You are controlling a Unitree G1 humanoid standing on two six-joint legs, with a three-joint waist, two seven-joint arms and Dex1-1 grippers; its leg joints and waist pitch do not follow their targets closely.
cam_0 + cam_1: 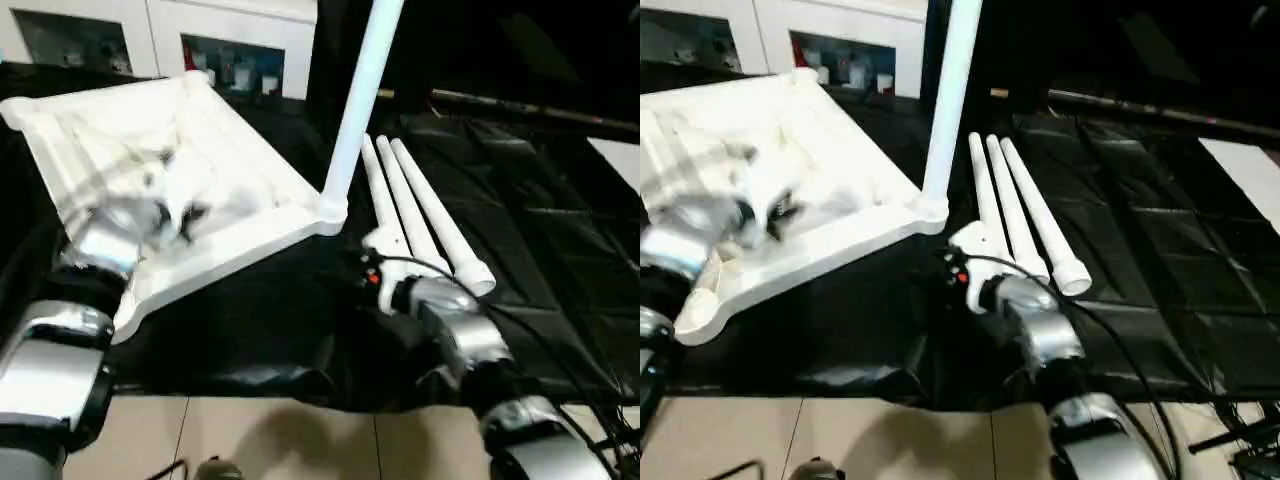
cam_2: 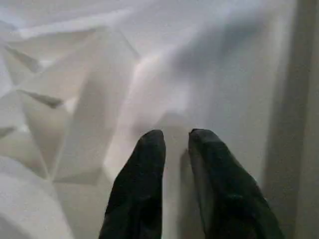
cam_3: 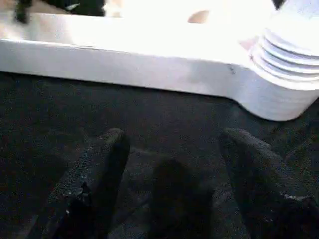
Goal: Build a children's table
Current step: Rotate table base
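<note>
While right end effector [image 3: 172, 144] gapes empty, left [image 2: 177, 137] nearly closed over tabletop [image 1: 250, 170]; cabinet [image 1: 240, 45] behind.

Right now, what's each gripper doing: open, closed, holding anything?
Left gripper: fingers slightly parted over the tabletop's ribbed underside, holding nothing.
Right gripper: open and empty, above the black cloth.
</note>
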